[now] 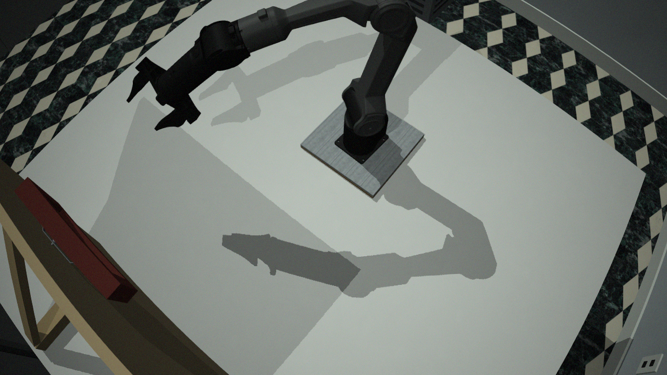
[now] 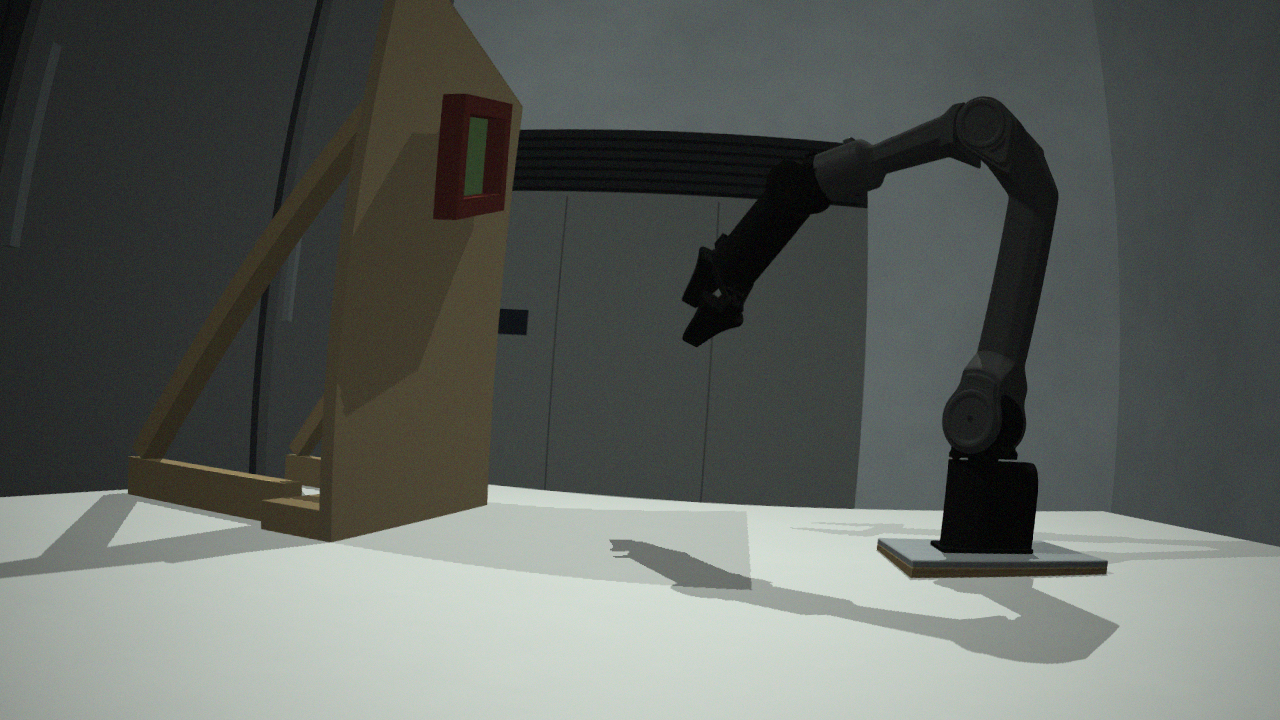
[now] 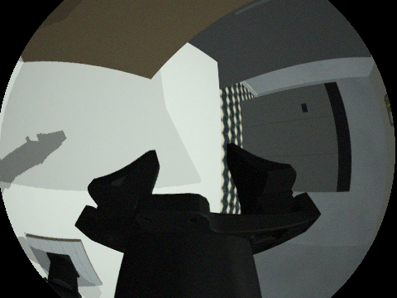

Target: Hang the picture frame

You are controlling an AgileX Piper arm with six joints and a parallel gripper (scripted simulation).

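The dark red picture frame (image 2: 473,156) with a green picture sits high on the brown wall panel (image 2: 416,295), near its right edge. From above, the frame (image 1: 70,240) lies flat against the panel, with a thin wire on its back. I cannot make out the screw. My gripper (image 1: 151,104) is open and empty, in the air well away from the frame. In the side view the gripper (image 2: 711,322) hangs lower than the frame and to its right. In the wrist view the fingers stand apart with nothing between them, and the frame is out of sight.
The wall panel stands on the white table (image 1: 326,233) at its left edge, braced behind by wooden struts (image 2: 223,295). My arm's base is bolted to a grey plate (image 1: 362,148) near the table's middle. Checkered floor (image 1: 559,70) surrounds the table.
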